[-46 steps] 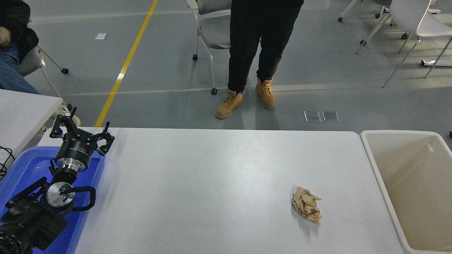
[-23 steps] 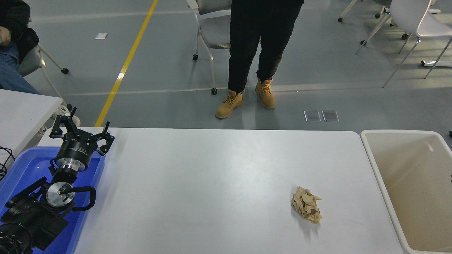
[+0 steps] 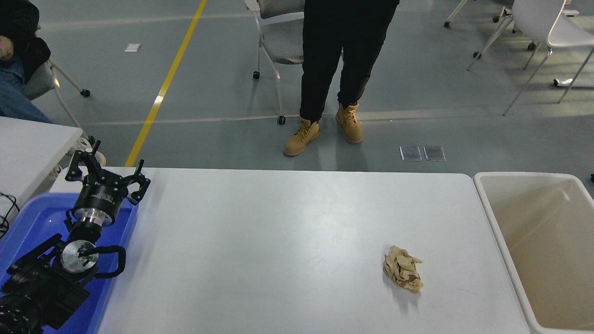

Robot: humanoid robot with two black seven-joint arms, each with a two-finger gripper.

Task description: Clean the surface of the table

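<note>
waiting over the blue tray

left gripper (image 3: pixel 107 172) hangs over the blue tray (image 3: pixel 28 222) at the near left, fingers spread, holding nothing. table surface (image 3: pixel 278 241) carries a crumpled tan wad (image 3: pixel 403 269) near right, close to the beige bin (image 3: pixel 533 297).

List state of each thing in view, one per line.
table surface: not yet clean, one wad lying on it
crumpled tan paper wad: loose on the table, right of centre, untouched
beige bin: open, nothing visible inside
blue tray: under the left arm
left gripper: open, holding nothing, over the tray's far end
right arm: out of view
</note>
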